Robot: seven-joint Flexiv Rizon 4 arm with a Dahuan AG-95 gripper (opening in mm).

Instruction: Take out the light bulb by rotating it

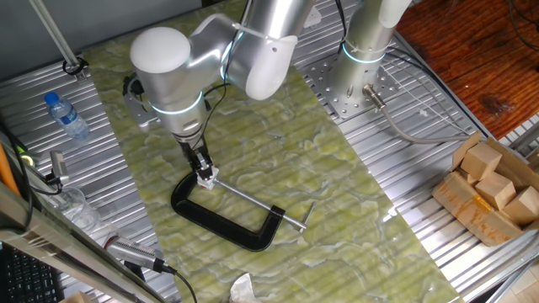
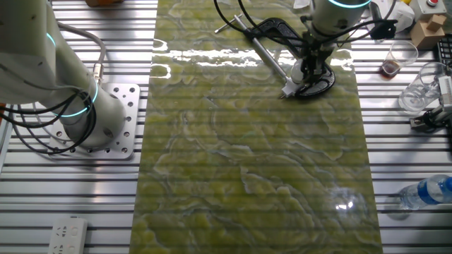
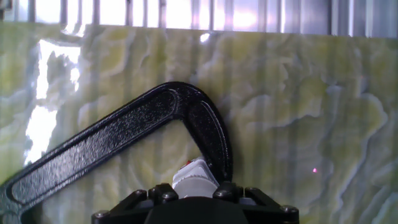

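Note:
The black C-clamp lies on the green marbled mat; it also shows in the other fixed view and the hand view. A small boxy white socket fitting sits at the clamp's jaw end. My gripper stands right over it. In the hand view the gripper is closed around a rounded frosted white piece, the light bulb, with the socket just beyond it. Most of the bulb is hidden by the fingers.
The clamp's screw rod runs right across the mat. A water bottle lies at the left, a cardboard box of wooden blocks at the right, and a crumpled white paper scrap at the front edge. The arm base stands behind.

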